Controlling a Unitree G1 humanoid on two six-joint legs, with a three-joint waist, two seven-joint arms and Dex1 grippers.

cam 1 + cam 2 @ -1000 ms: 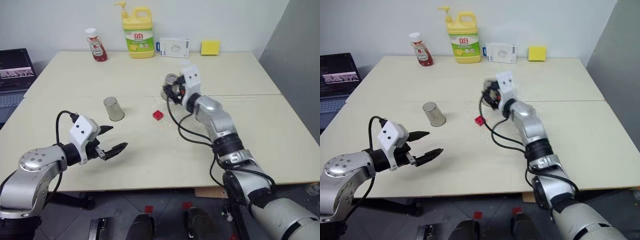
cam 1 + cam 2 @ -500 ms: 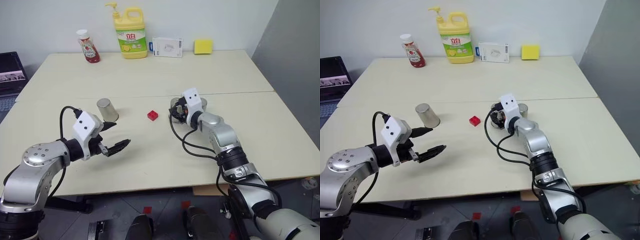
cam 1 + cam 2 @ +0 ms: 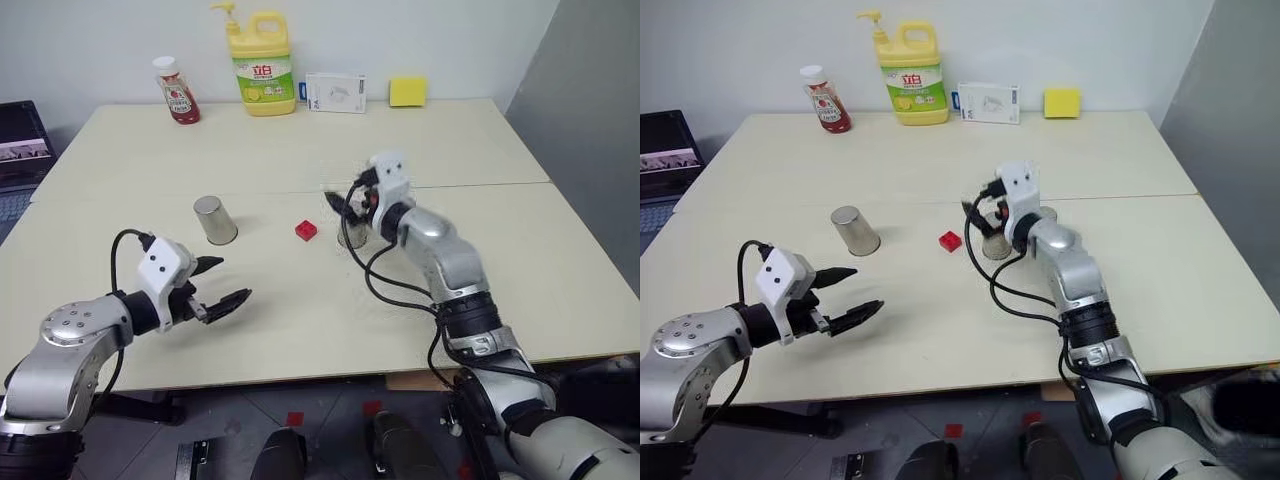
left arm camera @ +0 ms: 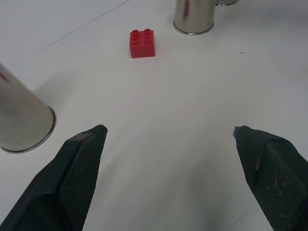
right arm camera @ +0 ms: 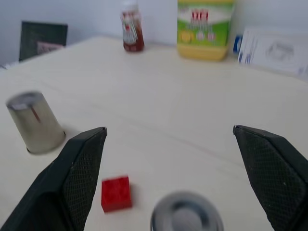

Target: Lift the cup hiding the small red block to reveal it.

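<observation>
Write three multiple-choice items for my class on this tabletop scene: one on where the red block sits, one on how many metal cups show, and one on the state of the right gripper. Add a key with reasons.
1. Where is the small red block?
A. Bare on the table, between two cups
B. Under the left cup
C. Beside the sponge at the back

2. How many silver cups stand upside down on the table?
A. One
B. Two
C. Three

3. What is the right gripper doing?
A. Clamped on a cup
B. Open, holding nothing, above a cup
C. Pressing on the red block

Key: 1 A, the block lies uncovered between the left cup and the middle cup. 2 C, a third cup peeks out behind the right arm. 3 B, the right wrist view shows its fingers wide apart with the cup standing free below.
</observation>
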